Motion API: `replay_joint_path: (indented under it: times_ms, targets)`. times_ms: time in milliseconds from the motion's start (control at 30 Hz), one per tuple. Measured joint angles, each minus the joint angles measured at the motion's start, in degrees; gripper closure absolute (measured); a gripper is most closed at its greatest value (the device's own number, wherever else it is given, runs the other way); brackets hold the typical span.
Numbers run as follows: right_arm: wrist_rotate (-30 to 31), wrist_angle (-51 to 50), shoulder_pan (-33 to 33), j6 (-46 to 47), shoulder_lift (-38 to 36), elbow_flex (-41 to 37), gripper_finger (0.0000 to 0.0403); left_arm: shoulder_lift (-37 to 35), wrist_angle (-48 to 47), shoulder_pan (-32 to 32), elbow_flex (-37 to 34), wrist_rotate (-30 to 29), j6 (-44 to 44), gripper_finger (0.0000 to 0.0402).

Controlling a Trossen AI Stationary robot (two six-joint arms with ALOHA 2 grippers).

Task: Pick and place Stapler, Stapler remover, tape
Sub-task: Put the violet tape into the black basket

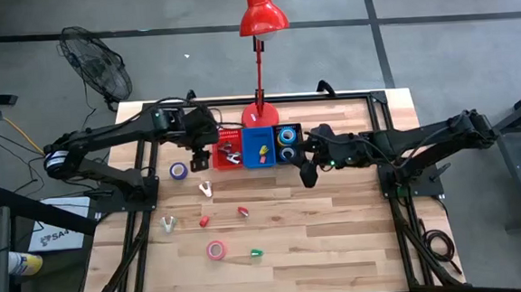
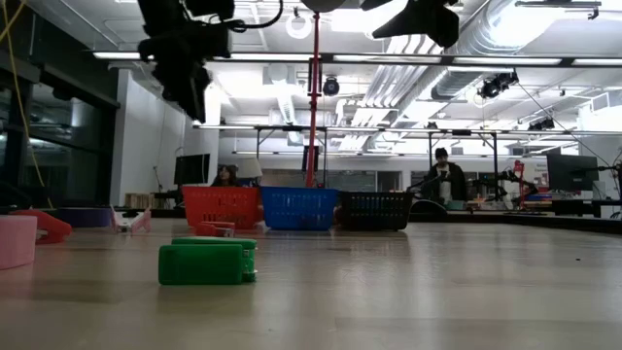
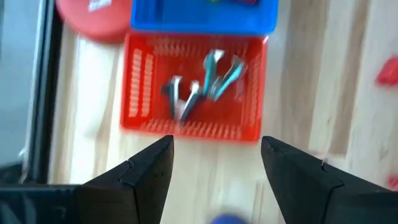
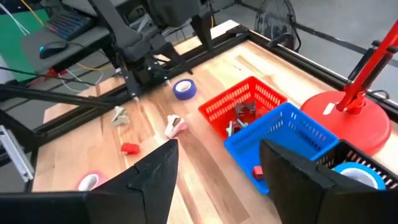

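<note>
Three small bins stand in a row at the table's far middle. The red bin (image 1: 229,153) holds metal stapler removers (image 3: 202,84). The blue bin (image 1: 261,150) holds small staplers, and the black bin (image 1: 288,144) holds blue tape rolls (image 4: 357,173). My left gripper (image 3: 217,143) hangs open above the red bin's near-left edge (image 1: 202,159), with nothing between its fingers. My right gripper (image 4: 217,146) is open and raised in front of the black bin (image 1: 307,170). A purple tape roll (image 1: 180,171) and a pink one (image 1: 215,250) lie flat on the table.
Loose on the wood are a pink stapler remover (image 1: 206,187), a white one (image 1: 167,225), red staplers (image 1: 243,210) (image 1: 204,221) and a green stapler (image 1: 256,252). A red desk lamp's base (image 1: 259,119) stands just behind the bins. People sit in the room beyond the table.
</note>
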Motion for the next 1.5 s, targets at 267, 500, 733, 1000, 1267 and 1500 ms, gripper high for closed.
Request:
replay_joint_path:
  times_ms: [267,500,733,1000,1267,1500]
  targets:
    - [2.77,0.02,3.21,1.15,-0.02,0.0,0.0187,-4.95,-5.87,-3.14,-4.22,-5.05,-3.23,0.0166]
    - [3.46,0.04,3.85,1.86,-0.02,0.0,0.0187,-11.73,-6.17,-3.01,-12.81,-4.05,-10.29,0.0166]
    - [3.56,0.06,3.7,1.79,-0.02,0.0,0.0187,-14.23,-5.49,-3.0,-19.92,-0.96,-12.76,0.0166]
    - [3.54,0.06,3.7,1.06,-0.02,0.0,0.0187,-14.21,-1.13,-2.98,-27.37,-0.29,-17.43,0.0166]
    - [3.54,0.02,3.7,0.12,-0.02,0.0,0.0187,-14.19,0.69,-2.98,-33.42,-3.03,-26.1,0.0166]
    - [3.75,-0.18,3.58,-0.09,-0.02,0.0,0.0187,-14.19,4.0,-2.98,-34.67,-4.13,-27.44,0.0166]
